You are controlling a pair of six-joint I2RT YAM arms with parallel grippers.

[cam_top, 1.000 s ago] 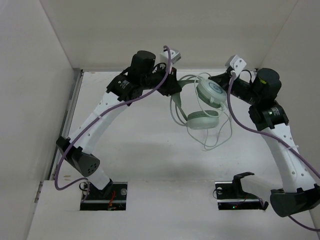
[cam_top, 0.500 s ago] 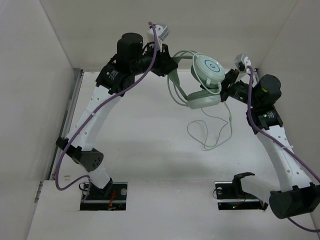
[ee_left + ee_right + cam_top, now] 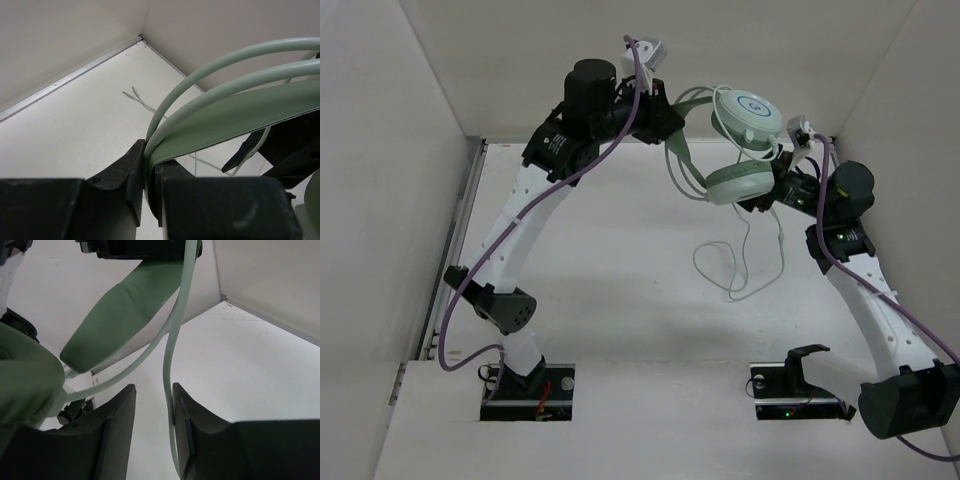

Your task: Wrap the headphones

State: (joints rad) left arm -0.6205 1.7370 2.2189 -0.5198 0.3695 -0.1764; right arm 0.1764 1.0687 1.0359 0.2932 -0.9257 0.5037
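Hanging aloft, the mint-green headphones (image 3: 740, 181) are clamped at the headband (image 3: 235, 120) by the left fingers (image 3: 125, 172), the right fingers (image 3: 116, 422) parted.

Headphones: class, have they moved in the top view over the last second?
Yes. The headphones shifted up-image, and the upper cup now overlaps the back wall.

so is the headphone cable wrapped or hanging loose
Mostly loose. The cable droops from the raised headphones and lies in open loops on the table; part is looped over the headband.
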